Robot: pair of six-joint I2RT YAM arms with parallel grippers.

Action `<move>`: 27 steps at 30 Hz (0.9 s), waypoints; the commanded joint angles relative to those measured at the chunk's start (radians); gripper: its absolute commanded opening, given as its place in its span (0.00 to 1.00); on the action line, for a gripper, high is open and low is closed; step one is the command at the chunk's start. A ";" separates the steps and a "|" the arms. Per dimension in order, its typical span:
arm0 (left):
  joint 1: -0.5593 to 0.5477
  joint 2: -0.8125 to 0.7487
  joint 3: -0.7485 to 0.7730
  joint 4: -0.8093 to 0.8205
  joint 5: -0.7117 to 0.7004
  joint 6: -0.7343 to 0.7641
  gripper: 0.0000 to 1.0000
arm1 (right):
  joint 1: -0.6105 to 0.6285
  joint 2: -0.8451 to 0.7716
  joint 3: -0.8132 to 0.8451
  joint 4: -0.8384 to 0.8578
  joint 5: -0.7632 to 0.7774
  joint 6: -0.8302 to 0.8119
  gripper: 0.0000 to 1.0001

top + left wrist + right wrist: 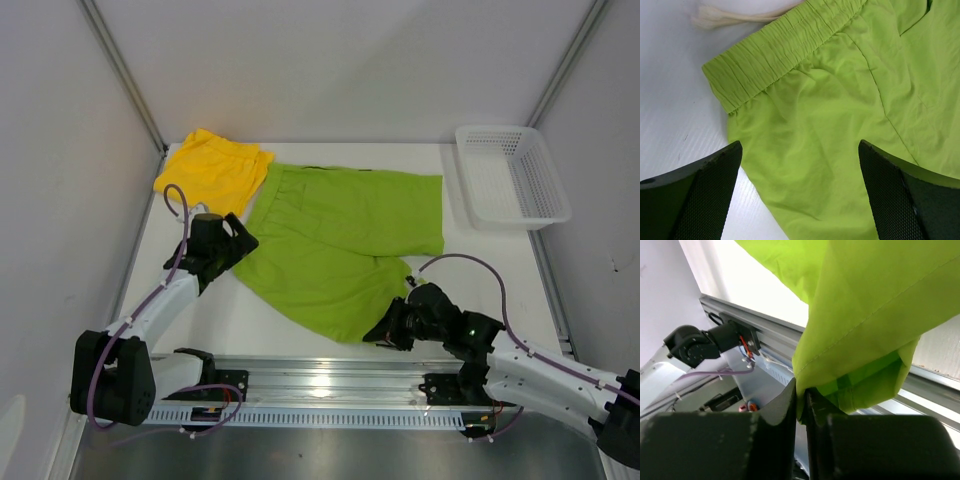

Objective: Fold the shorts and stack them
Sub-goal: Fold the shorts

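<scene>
Your right pincer lay nearest the lens. Its two dark fingers were pressed almost together, with a fold of the lime green shorts pinched between them. From above, you could see that grip sat at the near tip of the near leg, close to the metal rail along the table's near edge. That looked like a sensible hold, since a hem corner gives you a point to carry across the cloth for a fold.

Your left pincer stood wide open, gripping nothing. One finger was over bare table and the other over green cloth, just near of the gathered waistband. Whether the tips touched the fabric could not be told. It seemed placed to take the left waistband corner, so that both arms would hold the same pair at opposite ends. A white drawstring trailed on the table beyond the waistband.

Outward from there, the green shorts were spread nearly flat across the middle of the table, waist to the left and legs running right and near. By the look of it they were not yet folded. The yellow shorts lay bunched in the far left corner, just beside the green waistband. You could not tell whether the two touched. Nothing was stacked. The white mesh basket sat at the far right, just beside the hem of the far green leg.
</scene>
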 commanded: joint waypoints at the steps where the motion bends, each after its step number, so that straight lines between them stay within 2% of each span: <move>1: 0.006 -0.024 -0.014 0.039 0.006 0.021 0.99 | -0.025 -0.003 0.011 0.012 -0.090 0.063 0.15; 4: 0.006 -0.024 -0.015 0.044 0.008 0.023 0.99 | -0.051 -0.046 -0.027 0.076 -0.129 0.115 0.15; 8: 0.008 -0.021 -0.018 0.047 0.008 0.024 0.99 | -0.137 -0.110 -0.061 0.135 -0.173 0.201 0.00; 13: 0.008 -0.013 -0.015 0.054 0.014 0.023 0.99 | -0.191 -0.123 0.012 0.098 -0.170 0.247 0.00; 17: 0.008 -0.008 -0.020 0.064 0.014 0.019 0.99 | -0.249 -0.046 0.114 -0.013 -0.096 0.174 0.00; 19: 0.008 -0.005 -0.024 0.070 0.018 0.018 0.99 | -0.312 -0.003 0.135 -0.011 -0.096 0.147 0.00; 27: 0.008 -0.016 -0.023 0.067 0.018 0.021 0.99 | -0.520 0.227 0.207 0.121 -0.113 0.005 0.00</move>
